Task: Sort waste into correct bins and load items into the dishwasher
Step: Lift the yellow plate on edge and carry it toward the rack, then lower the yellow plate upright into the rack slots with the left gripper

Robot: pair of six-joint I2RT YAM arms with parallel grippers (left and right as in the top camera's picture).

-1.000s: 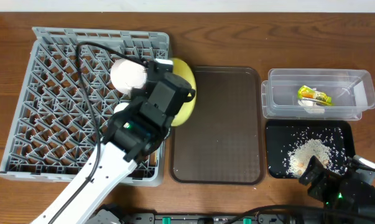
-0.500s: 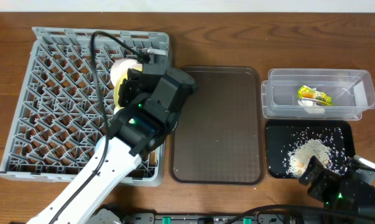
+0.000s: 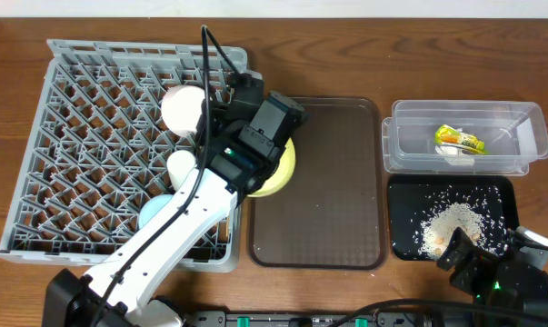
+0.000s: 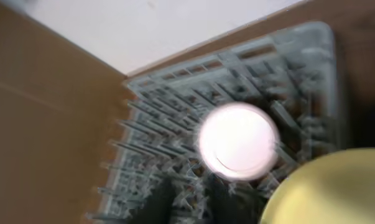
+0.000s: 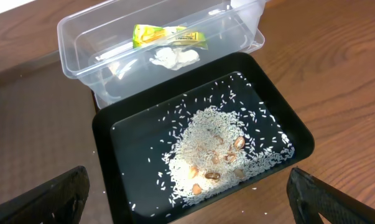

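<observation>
rack point(image 3: 92, 109): grey plastic | tub point(image 3: 528, 113): clear plastic (glossy) | table point(image 3: 346, 54): smooth wood

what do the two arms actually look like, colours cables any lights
The left arm has a smooth white link ending in a boxy black wrist housing with a small green light, and a thin black cable loops above it. The right arm shows as a black housing, also with a green light. The right gripper has dark, blocky fingers.

left arm point(image 3: 178, 238): white link, black wrist, black cable | right arm point(image 3: 496, 283): black, green light
</observation>
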